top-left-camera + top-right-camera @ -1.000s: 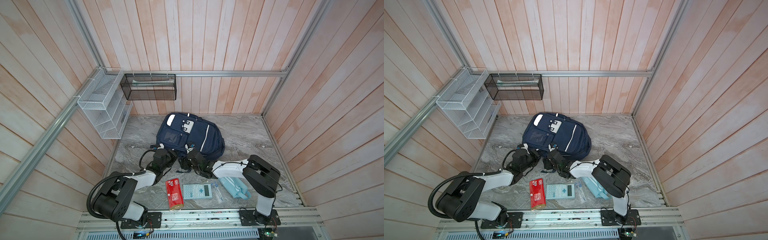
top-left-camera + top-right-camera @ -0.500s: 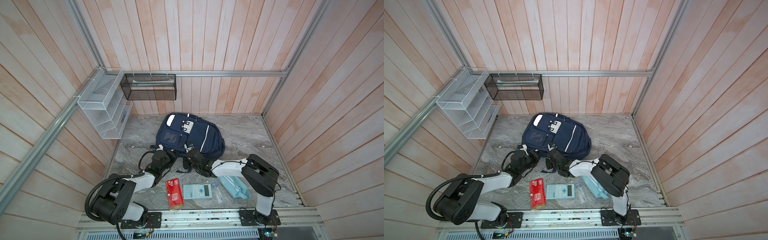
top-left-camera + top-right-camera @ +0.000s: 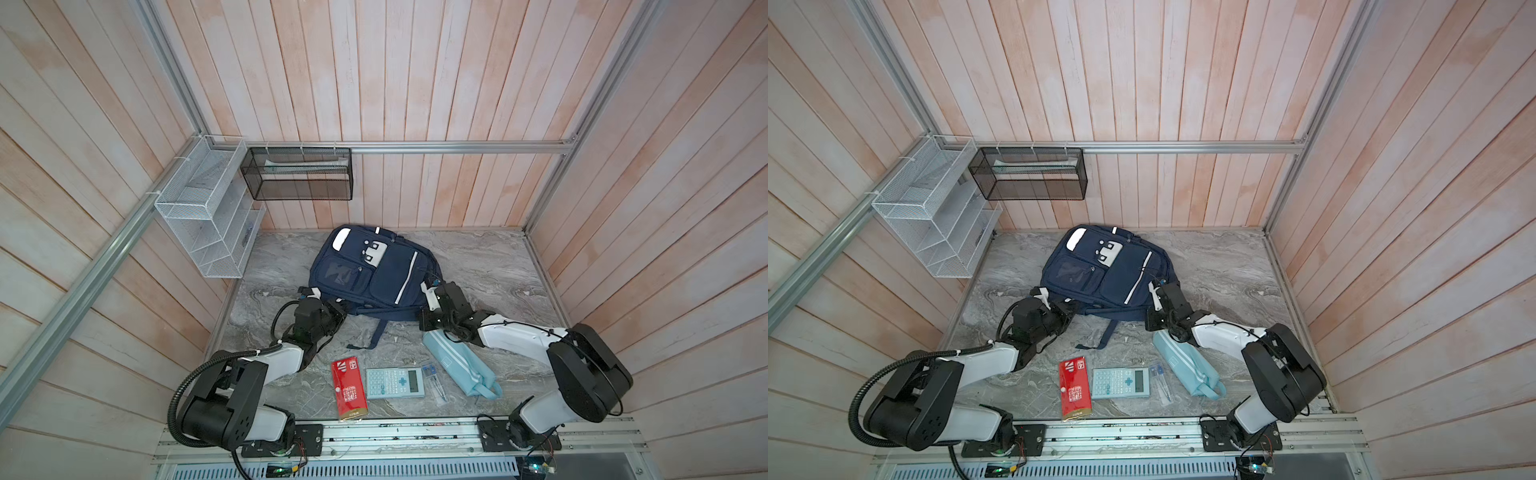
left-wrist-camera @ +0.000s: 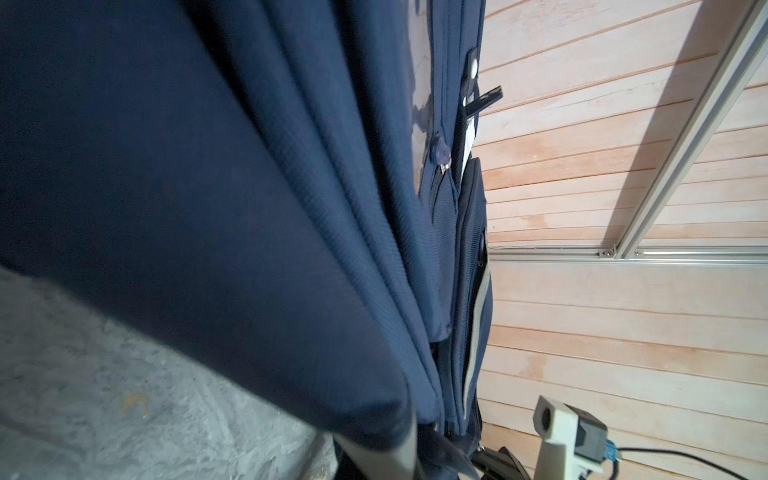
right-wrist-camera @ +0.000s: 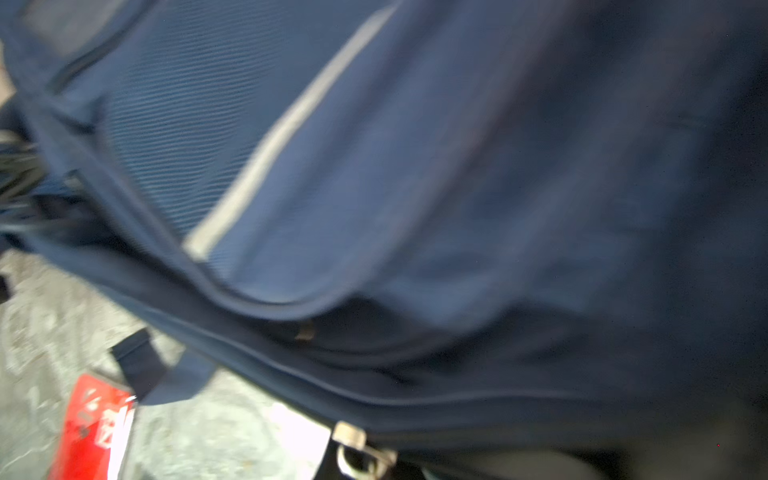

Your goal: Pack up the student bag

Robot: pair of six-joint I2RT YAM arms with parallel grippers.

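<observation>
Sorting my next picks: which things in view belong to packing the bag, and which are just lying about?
Likely for the job: student bag, red packet, calculator, clear pen pack, light-blue pouch.
Just there: white wire rack, black mesh basket, both wall-mounted.

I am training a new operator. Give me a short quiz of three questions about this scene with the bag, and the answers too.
1. True or false: the calculator lies inside the student bag.
2. Which thing lies nearest the right tool? A: white wire rack; B: pencil pouch; C: black mesh basket.
3. Fill in: in both top views the red packet lies just ___ of the calculator.
Key: 1 false; 2 B; 3 left.
</observation>
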